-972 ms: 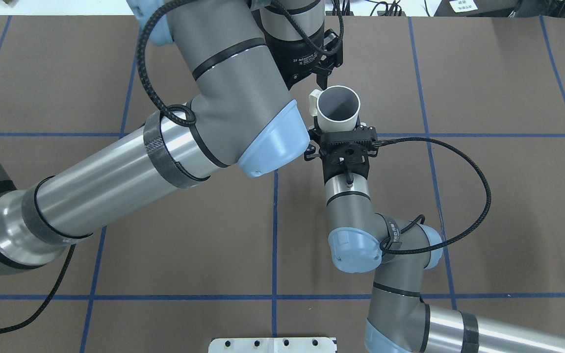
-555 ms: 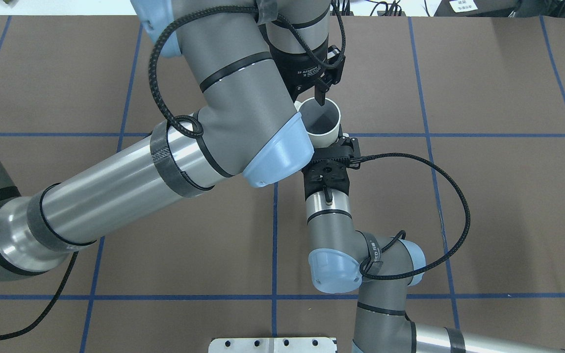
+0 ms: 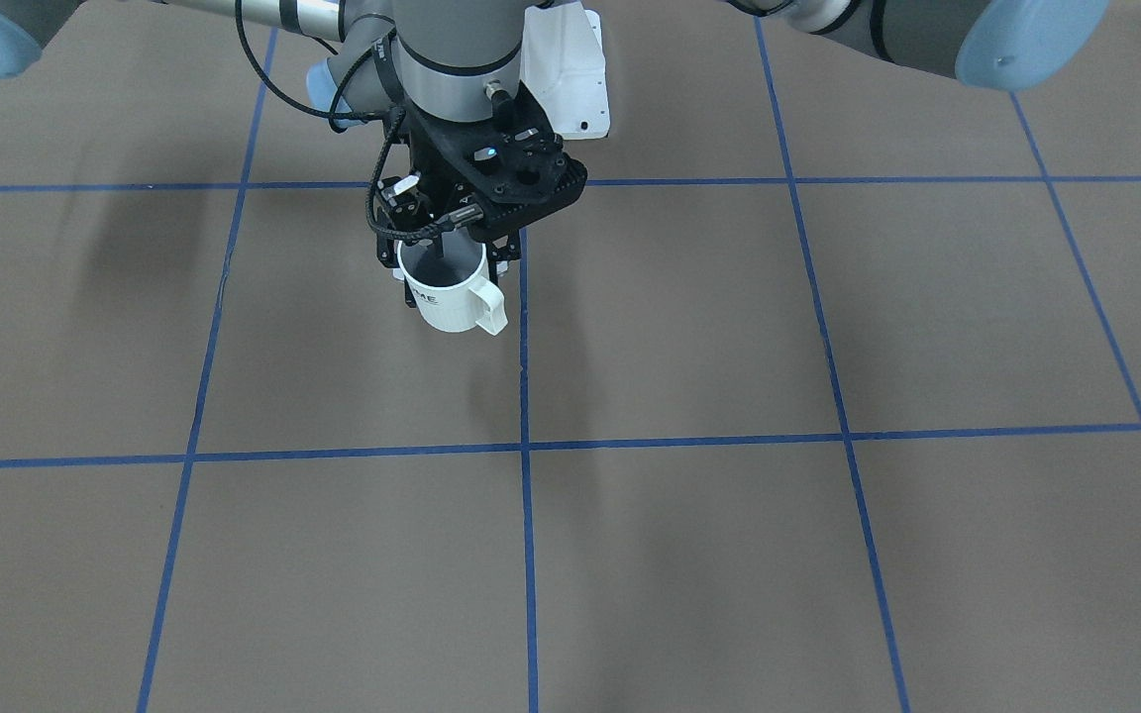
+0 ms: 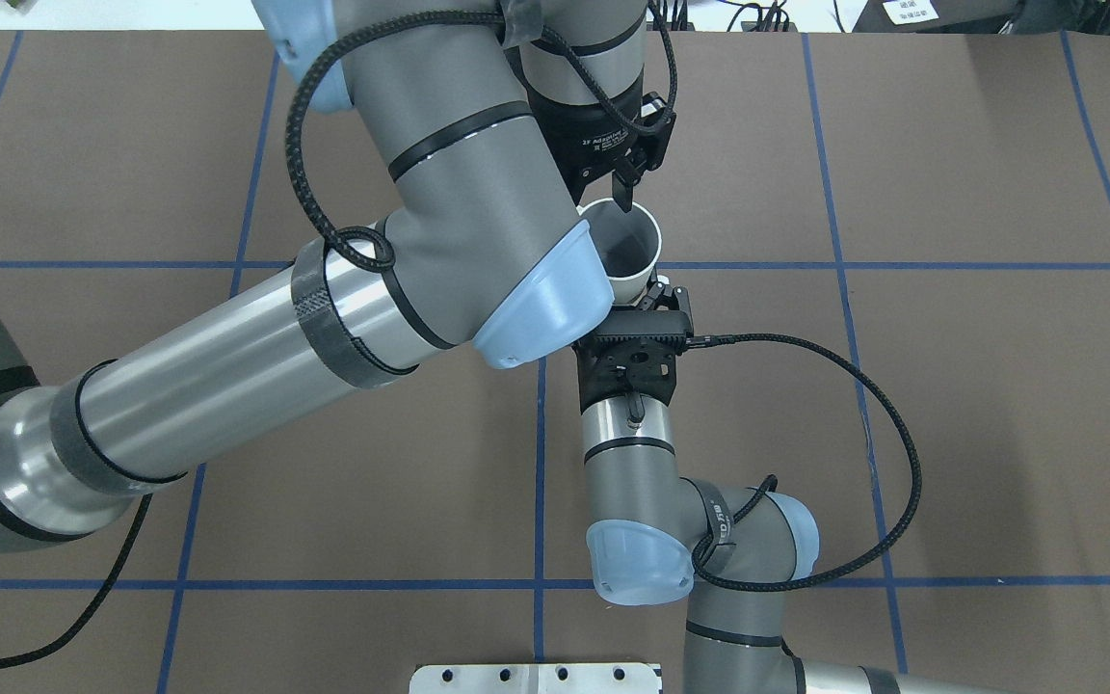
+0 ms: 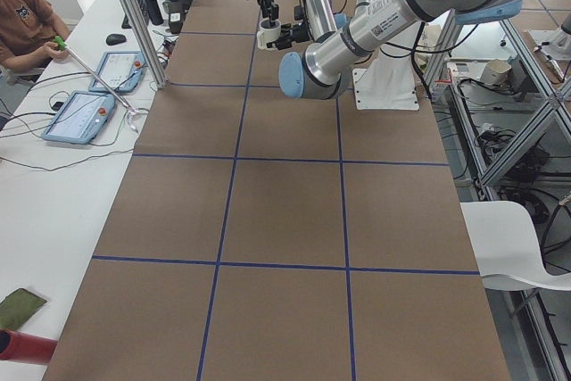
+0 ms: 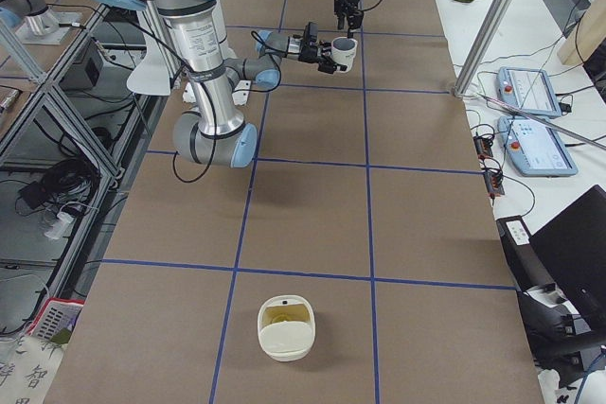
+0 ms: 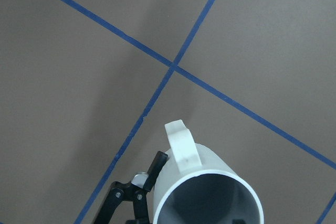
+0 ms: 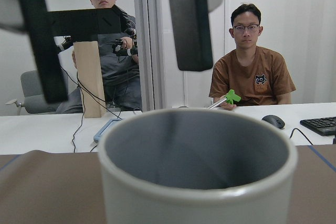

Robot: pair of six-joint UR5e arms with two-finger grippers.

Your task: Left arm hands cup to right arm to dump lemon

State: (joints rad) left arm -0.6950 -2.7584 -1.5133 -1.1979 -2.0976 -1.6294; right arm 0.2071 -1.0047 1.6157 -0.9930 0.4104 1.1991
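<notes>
**Item: white "HOME" cup, held aloft between two grippers**

- Cup (image 3: 450, 305): upright and clear of the table (image 3: 828, 555). Its shadow falls on the mat at 5 o'clock in the front-facing view. The inside is grey, and the bottom is out of sight in every view.
- Handle (image 7: 181, 148): at 11 o'clock on the rim in the left wrist view, at 4 o'clock in the front-facing view.
- Right arm (image 4: 627, 463): reaches in level from 6 o'clock in the overhead view. It carries a black openwork bracket (image 4: 634, 337) and a long looping cable (image 4: 902, 453).
- Right gripper (image 3: 450, 265): clamped on the cup's wall and bearing its weight.
- Left arm (image 4: 459, 164): crosses from 9 o'clock in the overhead view, wrist pointing down at 12 o'clock of the cup.
- Left gripper (image 8: 122, 82): partly open over the rim. Its fingers (image 8: 191, 30) hang apart above the mouth, gripping nothing.
- White container (image 6: 284, 340): at 6 o'clock in the exterior right view, well apart from both arms. It holds a yellowish content (image 6: 282, 310) too small to identify.
- Two seated people (image 8: 252, 77): behind the far side table; one holds a green-tipped stick
</notes>
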